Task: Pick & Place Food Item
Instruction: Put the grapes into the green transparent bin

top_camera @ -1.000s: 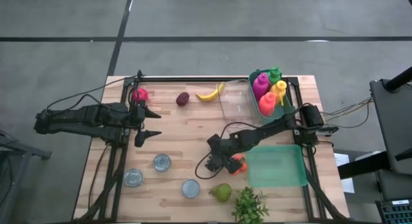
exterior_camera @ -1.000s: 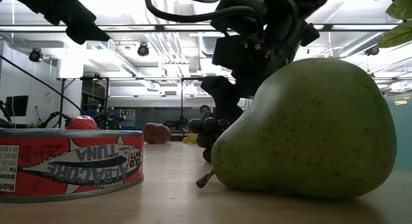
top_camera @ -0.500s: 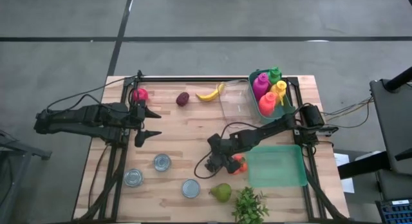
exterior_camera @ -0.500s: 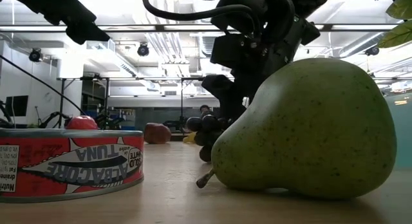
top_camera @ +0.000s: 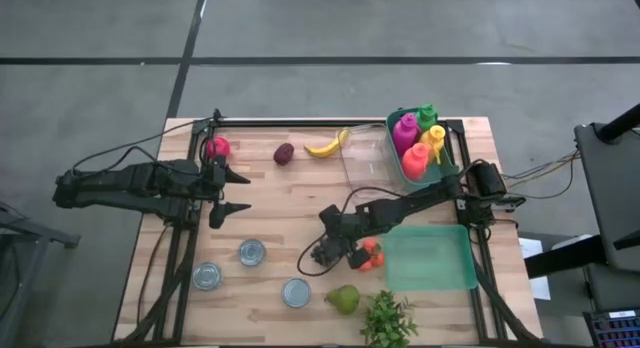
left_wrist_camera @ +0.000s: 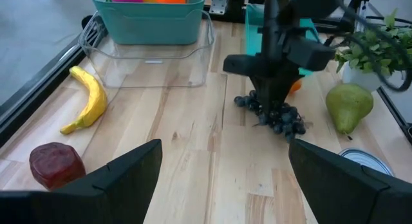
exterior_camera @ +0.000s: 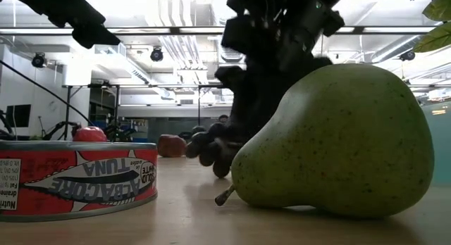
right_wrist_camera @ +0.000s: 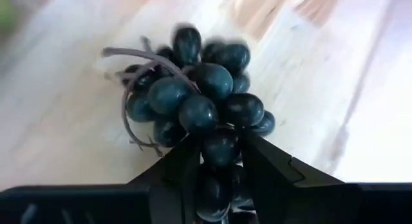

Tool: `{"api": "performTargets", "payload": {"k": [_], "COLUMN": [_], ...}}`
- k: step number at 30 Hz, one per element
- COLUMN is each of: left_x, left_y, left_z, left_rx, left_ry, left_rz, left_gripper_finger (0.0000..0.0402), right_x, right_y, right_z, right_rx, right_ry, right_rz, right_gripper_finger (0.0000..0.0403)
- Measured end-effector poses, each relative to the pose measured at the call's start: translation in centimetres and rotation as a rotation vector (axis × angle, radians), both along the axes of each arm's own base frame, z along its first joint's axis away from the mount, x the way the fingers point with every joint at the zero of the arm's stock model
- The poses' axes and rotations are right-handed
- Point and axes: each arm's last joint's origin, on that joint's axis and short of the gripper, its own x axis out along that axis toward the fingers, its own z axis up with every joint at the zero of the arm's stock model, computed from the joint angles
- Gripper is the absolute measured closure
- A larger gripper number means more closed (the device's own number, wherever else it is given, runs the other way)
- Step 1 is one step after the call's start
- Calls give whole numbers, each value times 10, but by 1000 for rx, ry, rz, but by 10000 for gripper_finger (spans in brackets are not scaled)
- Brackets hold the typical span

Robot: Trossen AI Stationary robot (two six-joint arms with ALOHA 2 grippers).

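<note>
Right tool (right_wrist_camera: 219, 161) clamped on grapes (right_wrist_camera: 193, 102)

Lab, strip-lit ceiling (exterior_camera: 176, 34), robot worktable (top_camera: 300, 203)

free: bare wood mid-table (top_camera: 290, 203) btwn arms | blocked: pear (top_camera: 344, 299) + plant (top_camera: 388, 321) just beside grapes (top_camera: 327, 252), green tray (top_camera: 430, 258) near | cans (top_camera: 252, 252) near front-left

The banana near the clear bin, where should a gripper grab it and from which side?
Grip the banana across its thick curved middle, coming straight down from above. It lies flat on the table with open wood around it, apart from the clear bin, so fingers can straddle its narrow width.
</note>
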Motion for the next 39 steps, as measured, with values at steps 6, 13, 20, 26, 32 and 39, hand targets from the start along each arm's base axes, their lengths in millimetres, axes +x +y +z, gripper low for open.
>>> {"api": "performTargets", "payload": {"k": [6, 13, 20, 26, 32, 39], "left_x": [0, 0, 0, 0, 0, 0], "left_y": [0, 0, 0, 0, 0, 0], "left_z": [0, 0, 0, -1, -1, -1], "left_rx": [0, 0, 0, 0, 0, 0], "left_ry": [0, 1, 5, 8, 8, 8], "left_rz": [0, 0, 0, 0, 0, 0], "left_gripper_finger": [58, 58, 58, 58, 58, 58], "right_x": [-5, -12, -14, -14, -20, -26], "right_y": [-1, -2, -2, -3, -4, -1], "right_z": [23, 40, 41, 40, 35, 28], "right_rx": [51, 89, 89, 87, 113, 85], "right_ry": [-41, -61, -53, -44, 36, 82], "right_rz": [-65, -105, -106, -107, -176, -142], "right_gripper_finger": [298, 298, 298, 298, 298, 298]}}
